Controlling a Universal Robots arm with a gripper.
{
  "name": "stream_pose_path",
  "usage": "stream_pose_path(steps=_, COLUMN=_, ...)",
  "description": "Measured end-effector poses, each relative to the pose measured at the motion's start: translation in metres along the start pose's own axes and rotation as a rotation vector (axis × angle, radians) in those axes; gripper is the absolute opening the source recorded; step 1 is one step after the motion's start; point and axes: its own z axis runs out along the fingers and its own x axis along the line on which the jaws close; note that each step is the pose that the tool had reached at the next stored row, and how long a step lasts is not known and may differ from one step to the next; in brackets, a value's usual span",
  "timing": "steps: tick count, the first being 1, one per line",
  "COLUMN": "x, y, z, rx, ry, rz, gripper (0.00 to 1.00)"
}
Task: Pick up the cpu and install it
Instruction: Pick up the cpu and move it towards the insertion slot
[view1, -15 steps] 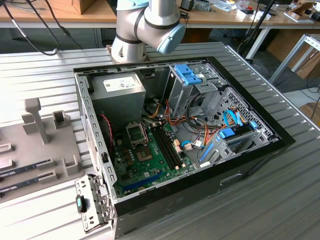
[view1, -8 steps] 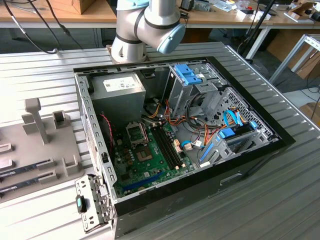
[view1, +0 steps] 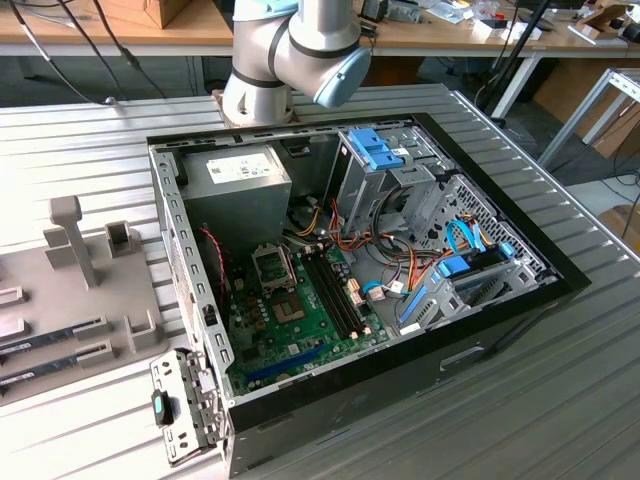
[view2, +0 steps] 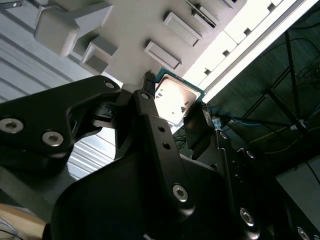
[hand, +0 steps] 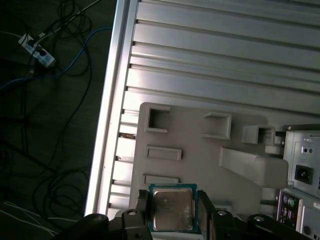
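Gripper: the gripper (hand: 172, 214) is clamped on the cpu, one black finger (hand: 143, 202) on each of two opposite edges; the second wrist view shows the same grip (view2: 175, 107).
Cpu: the cpu (hand: 172, 210) lies flat between the fingers, silvery lid toward the camera with a thin green rim around it. In the second wrist view (view2: 174, 97) the lid catches bright light.
Height: the cpu hangs well clear of the tray below.
Tray: the pale grey tray (hand: 200, 150) lies just behind the cpu, with moulded pockets and raised blocks. In the exterior view it sits at the view's left (view1: 100, 290), beside the case.
Table: the ribbed metal table (hand: 225, 50) carries both tray and case.
Case: the open black case (view1: 400, 380) lies on its side, interior facing up; its rear panel (hand: 300, 175) is just beside the tray.
Board: the green board (view1: 290, 320) lies inside the case, with the socket (view1: 272, 265) near the grey power box (view1: 235, 185).
Arm: the arm (view1: 300, 50) stands behind the case.
Floor: cables (hand: 50, 75) trail over the dark floor past the table edge.
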Motion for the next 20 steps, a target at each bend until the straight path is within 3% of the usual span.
stream_pose_path(steps=20, x=-0.0006, y=0.0009, z=-0.0228, rx=-0.001, ry=-0.0002, rz=0.0, gripper=0.47)
